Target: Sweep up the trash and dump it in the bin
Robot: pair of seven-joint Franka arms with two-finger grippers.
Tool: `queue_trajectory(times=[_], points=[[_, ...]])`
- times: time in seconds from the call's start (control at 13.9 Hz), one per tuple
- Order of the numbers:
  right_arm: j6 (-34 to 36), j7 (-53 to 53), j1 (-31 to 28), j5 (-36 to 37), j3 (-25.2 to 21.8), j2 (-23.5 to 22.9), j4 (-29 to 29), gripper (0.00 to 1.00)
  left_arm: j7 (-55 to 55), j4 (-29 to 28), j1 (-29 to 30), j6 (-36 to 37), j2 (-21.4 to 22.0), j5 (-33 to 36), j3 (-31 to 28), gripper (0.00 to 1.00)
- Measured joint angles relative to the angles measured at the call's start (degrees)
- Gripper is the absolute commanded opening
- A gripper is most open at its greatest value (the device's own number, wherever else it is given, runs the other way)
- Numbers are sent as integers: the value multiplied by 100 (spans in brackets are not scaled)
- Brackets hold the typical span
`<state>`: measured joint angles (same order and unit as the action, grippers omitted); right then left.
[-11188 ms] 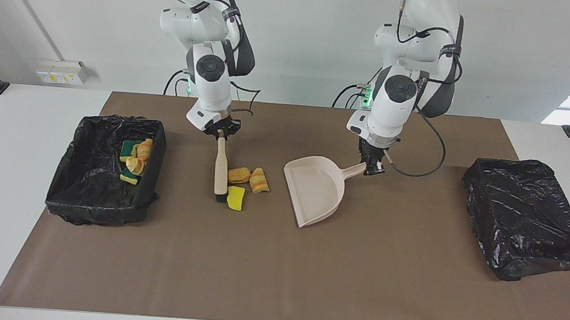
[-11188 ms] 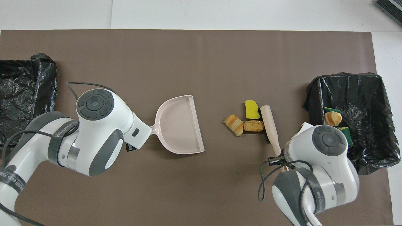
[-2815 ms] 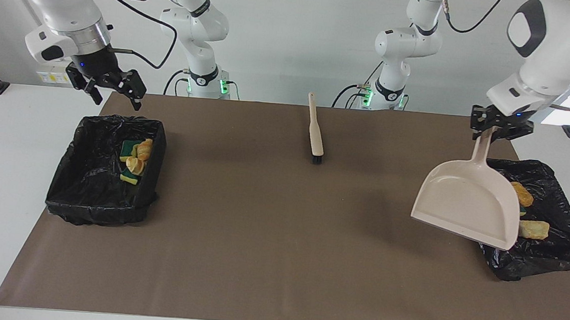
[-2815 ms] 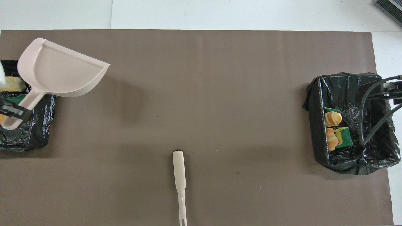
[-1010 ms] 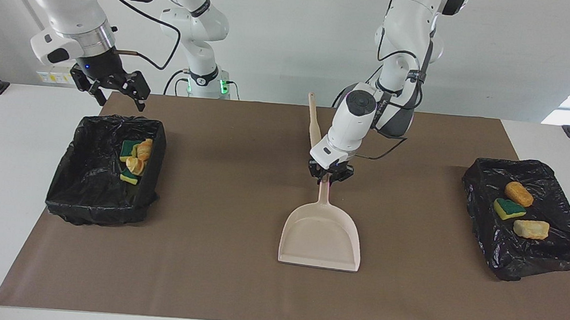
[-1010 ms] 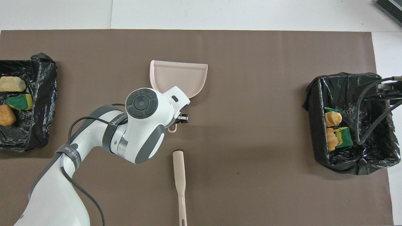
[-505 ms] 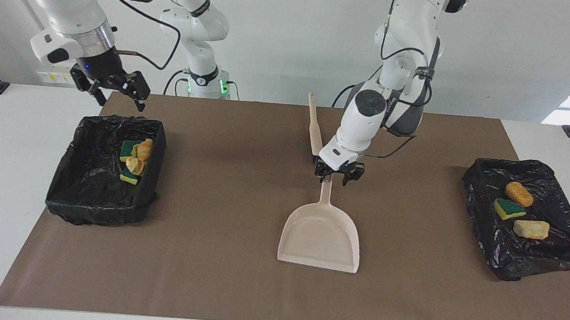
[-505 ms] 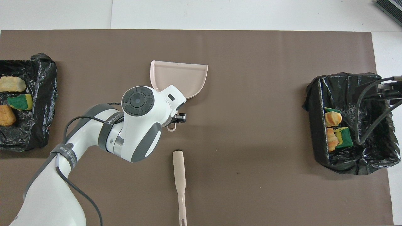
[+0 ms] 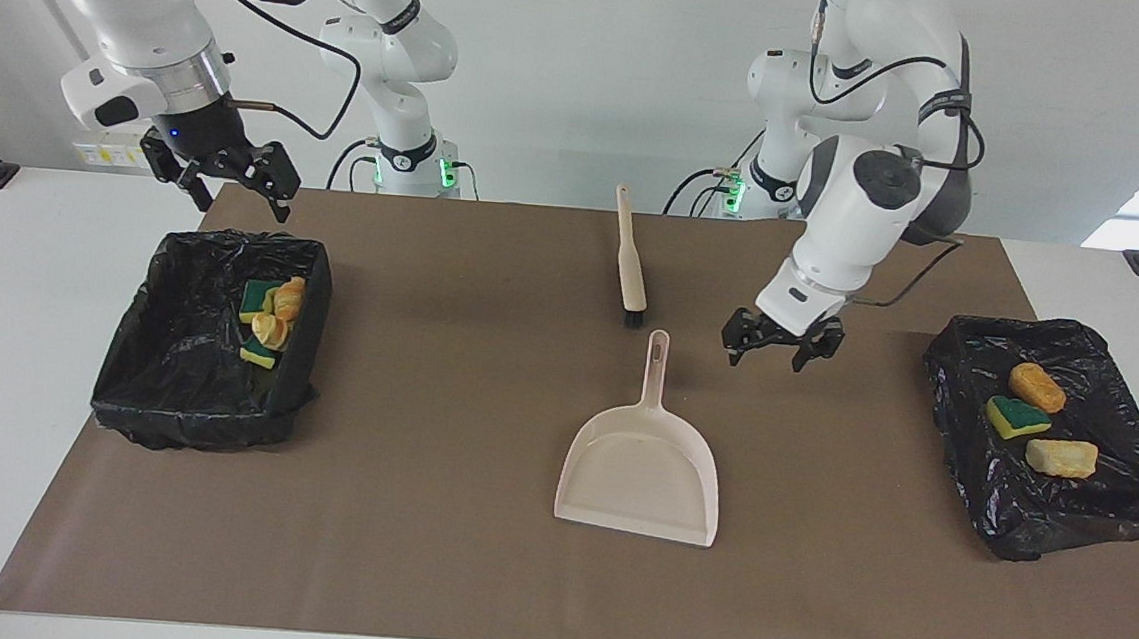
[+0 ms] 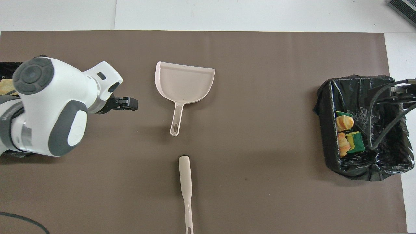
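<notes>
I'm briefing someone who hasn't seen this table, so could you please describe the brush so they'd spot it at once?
On the brown mat, look midway between the two black-lined bins. The brush lies flat there, nearer to the robots than the beige dustpan, just off its handle tip. It is slim and stick-like with dark bristles at one end, not a wide scoop.

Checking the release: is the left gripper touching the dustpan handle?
Apart. In the facing view the left gripper, fingers open, hangs over bare mat beside the dustpan handle, with a clear gap between them.
</notes>
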<state>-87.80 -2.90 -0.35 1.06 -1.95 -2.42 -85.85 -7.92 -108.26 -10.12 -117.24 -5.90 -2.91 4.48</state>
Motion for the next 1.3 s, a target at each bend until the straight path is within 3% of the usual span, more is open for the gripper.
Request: queue_trajectory(times=[0.43,0.94,1.3], points=[[0,0,0,0,0,0,0,100,1598,29,1067,891,659,-1,-16,100],[0,0,0,0,0,0,0,100,1636,1351,1118,2801,1012,-1,-126,100],[0,0,0,0,0,0,0,100,1655,1382,1119,3155,1330,-1,-197,100]])
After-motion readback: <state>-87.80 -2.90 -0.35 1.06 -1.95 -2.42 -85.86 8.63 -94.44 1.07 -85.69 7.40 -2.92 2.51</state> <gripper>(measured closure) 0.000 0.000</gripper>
